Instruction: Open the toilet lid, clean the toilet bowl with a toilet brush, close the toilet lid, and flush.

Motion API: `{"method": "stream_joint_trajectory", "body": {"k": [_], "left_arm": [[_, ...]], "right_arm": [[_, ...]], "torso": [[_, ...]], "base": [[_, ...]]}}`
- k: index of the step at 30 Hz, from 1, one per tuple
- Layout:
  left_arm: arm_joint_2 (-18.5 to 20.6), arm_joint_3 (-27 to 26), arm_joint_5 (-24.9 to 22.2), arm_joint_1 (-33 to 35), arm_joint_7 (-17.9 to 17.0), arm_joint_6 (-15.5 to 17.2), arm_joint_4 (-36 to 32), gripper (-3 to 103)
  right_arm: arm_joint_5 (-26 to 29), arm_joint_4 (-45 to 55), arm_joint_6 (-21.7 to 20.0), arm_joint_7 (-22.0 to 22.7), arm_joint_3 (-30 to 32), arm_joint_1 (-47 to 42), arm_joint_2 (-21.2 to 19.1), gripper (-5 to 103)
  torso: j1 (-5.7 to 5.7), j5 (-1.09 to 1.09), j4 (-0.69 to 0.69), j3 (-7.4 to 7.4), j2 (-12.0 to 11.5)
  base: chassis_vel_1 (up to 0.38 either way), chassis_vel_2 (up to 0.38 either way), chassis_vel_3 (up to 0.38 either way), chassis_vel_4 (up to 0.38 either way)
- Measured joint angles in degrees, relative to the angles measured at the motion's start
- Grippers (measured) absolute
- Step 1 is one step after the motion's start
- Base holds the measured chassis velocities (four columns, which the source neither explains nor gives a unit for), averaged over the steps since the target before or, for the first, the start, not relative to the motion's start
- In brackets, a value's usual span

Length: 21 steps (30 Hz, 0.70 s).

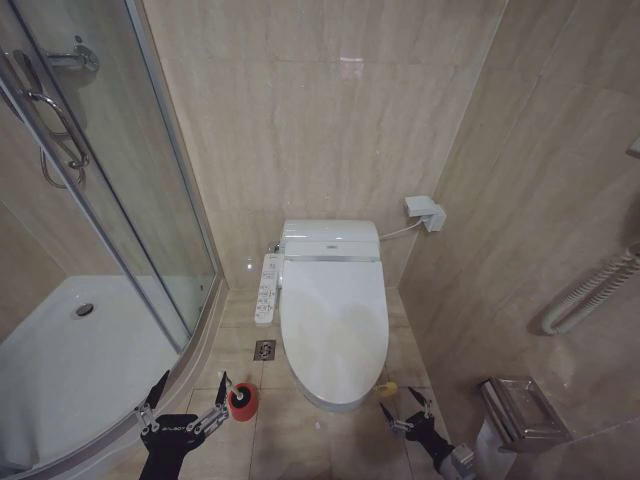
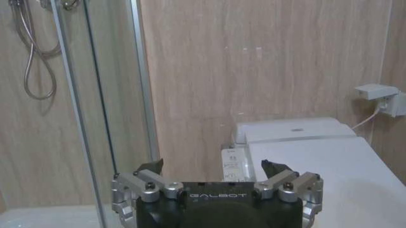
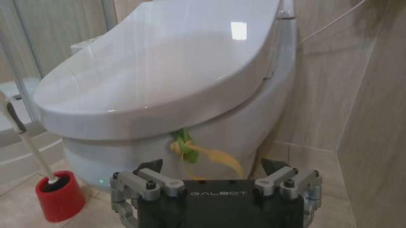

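Lid (image 1: 335, 310) glossy white, shut, green-yellow strap (image 3: 185, 145) hanging; both grippers spread wide, empty.

Glossy plastic toilet lid (image 3: 165, 61), matt tiles (image 1: 330, 110) — perhaps stone

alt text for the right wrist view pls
A glossy white oval toilet lid lies shut on the white ceramic toilet bowl, a green-yellow strap hanging from its front edge. The right tool hovers open just before the strap, and a thin white-handled toilet brush stands in its red round holder on the floor.
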Motion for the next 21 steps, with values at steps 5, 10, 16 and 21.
{"method": "stream_joint_trajectory", "body": {"k": [5, 10, 16, 21], "left_arm": [[0.00, 0.00, 0.00, 0.00, 0.00, 0.00, 0.00, 100], [0.00, 0.00, 0.00, 0.00, 0.00, 0.00, 0.00, 100], [0.00, 0.00, 0.00, 0.00, 0.00, 0.00, 0.00, 100], [0.00, 0.00, 0.00, 0.00, 0.00, 0.00, 0.00, 100]], "right_arm": [[0.06, -1.02, 0.24, 0.47, 0.00, 0.96, 0.17, 100], [0.24, -2.18, 0.43, 0.64, 0.03, 2.09, 0.41, 100], [0.20, -3.78, 0.77, 0.98, 0.01, 3.67, 0.35, 100], [-0.37, -5.79, 1.75, 1.44, -0.02, 4.90, 0.51, 100]], "torso": [[0.00, 0.00, 0.00, 0.00, 0.00], [0.00, 0.00, 0.00, 0.00, 0.00], [0.00, 0.00, 0.00, 0.00, 0.00], [0.00, 0.00, 0.00, 0.00, 0.00]], "base": [[0.000, 0.000, 0.000, 0.000], [0.000, 0.000, 0.000, 0.000], [0.000, 0.000, 0.000, 0.000], [0.000, 0.000, 0.000, 0.000]]}}
